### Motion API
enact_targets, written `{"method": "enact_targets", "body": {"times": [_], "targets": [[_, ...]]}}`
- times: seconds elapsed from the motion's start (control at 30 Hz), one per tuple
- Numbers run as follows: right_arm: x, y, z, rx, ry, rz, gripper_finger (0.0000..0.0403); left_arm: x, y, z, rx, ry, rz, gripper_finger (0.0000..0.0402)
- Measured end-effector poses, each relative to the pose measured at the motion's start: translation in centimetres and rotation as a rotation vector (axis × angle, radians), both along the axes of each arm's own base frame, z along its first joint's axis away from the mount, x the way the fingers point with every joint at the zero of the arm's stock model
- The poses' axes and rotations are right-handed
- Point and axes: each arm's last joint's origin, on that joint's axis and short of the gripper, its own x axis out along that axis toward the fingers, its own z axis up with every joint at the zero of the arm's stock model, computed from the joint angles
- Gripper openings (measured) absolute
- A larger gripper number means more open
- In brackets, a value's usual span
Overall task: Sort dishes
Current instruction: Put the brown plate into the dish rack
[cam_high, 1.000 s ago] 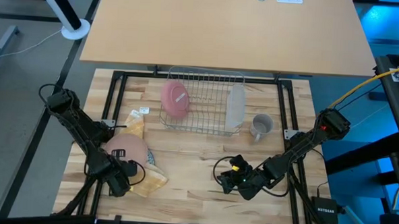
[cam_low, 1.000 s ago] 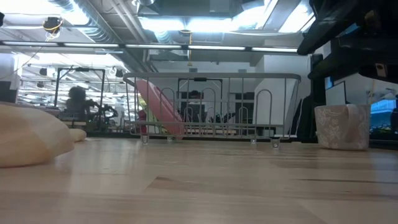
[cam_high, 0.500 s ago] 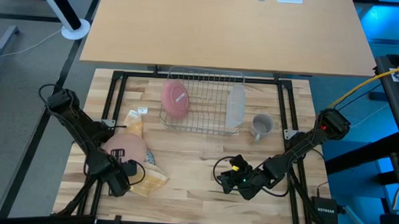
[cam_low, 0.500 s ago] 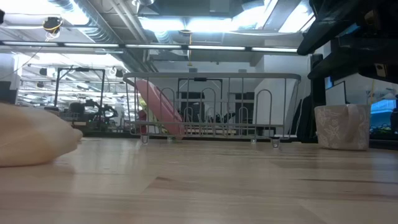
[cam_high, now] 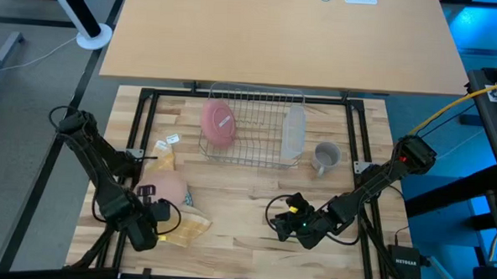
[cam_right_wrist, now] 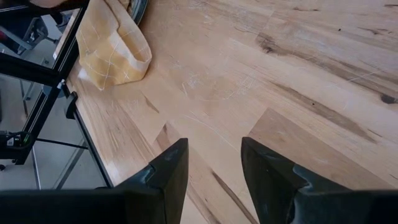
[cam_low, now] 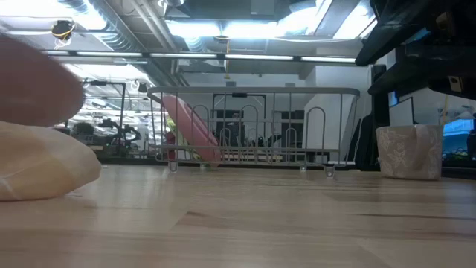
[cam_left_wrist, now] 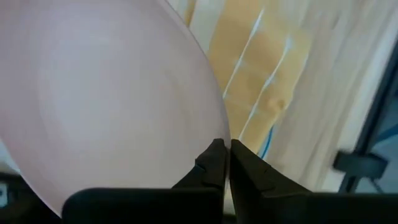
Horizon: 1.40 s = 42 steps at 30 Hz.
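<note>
A pink plate (cam_high: 164, 189) sits over the yellow-tan cloth (cam_high: 186, 228) at the table's near left, with my left gripper (cam_high: 148, 225) shut on its near rim. In the low view the plate (cam_low: 33, 82) shows above the cloth (cam_low: 44, 167). The wire rack (cam_high: 253, 127) holds a second pink plate (cam_high: 218, 124) leaning on edge and a plate with a white underside (cam_high: 293, 131) standing on edge. A grey mug (cam_high: 326, 155) stands on the table to the rack's right. My right gripper (cam_high: 291, 225) hovers open above bare wood at the near middle. My left gripper pinches the pink plate's rim (cam_left_wrist: 219, 134) between its two fingers, on the side nearest the table's front edge. The fingers come from above, pointing down. The plate is raised over the cloth; whether its far side still touches the cloth I cannot tell.
A small white tag (cam_high: 174, 139) lies left of the rack. A black frame rail (cam_high: 144, 122) runs around the wooden table. Bare wood (cam_high: 246, 190) lies between the rack and the near edge.
My left gripper has shut on the pink plate's near rim and then gone up, raising the plate off the cloth. The cloth has stayed on the table.
</note>
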Motion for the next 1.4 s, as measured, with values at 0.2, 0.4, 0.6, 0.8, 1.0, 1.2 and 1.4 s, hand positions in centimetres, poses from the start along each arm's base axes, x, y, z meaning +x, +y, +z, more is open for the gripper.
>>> {"method": "enact_targets", "body": {"times": [0.2, 0.4, 0.6, 0.8, 1.0, 1.2, 1.4], "targets": [[0.0, 0.0, 0.0, 0.0, 0.0, 0.001, 0.0154, 0.5, -0.3, 1.8, 0.001, -0.108, 0.012, 0.0], [0.0, 0.0, 0.0, 0.0, 0.0, 0.001, 0.0154, 0.8, -0.1, 4.3, -0.035, -0.278, 0.079, 0.0], [0.0, 0.0, 0.0, 0.0, -0.001, 0.001, 0.0154, 1.4, -0.2, 6.7, -0.14, -0.544, 0.11, 0.0], [0.0, 0.0, 0.0, 0.001, -0.001, 0.0, 0.0154, 1.7, 0.6, 8.8, -0.109, -0.776, 0.128, 0.0], [0.0, 0.0, 0.0, -0.005, -0.005, -0.005, 0.0154, 2.3, 3.2, 10.9, -0.006, -0.931, 0.191, 0.0], [0.0, 0.0, 0.0, -0.011, -0.008, -0.007, 0.0154, 3.2, 7.2, 13.4, 0.055, -1.053, 0.253, 0.0], [0.0, -0.1, 0.0, -0.034, -0.011, 0.0, 0.0154, 4.3, 11.4, 16.0, 0.063, -1.18, 0.224, 0.0]]}}
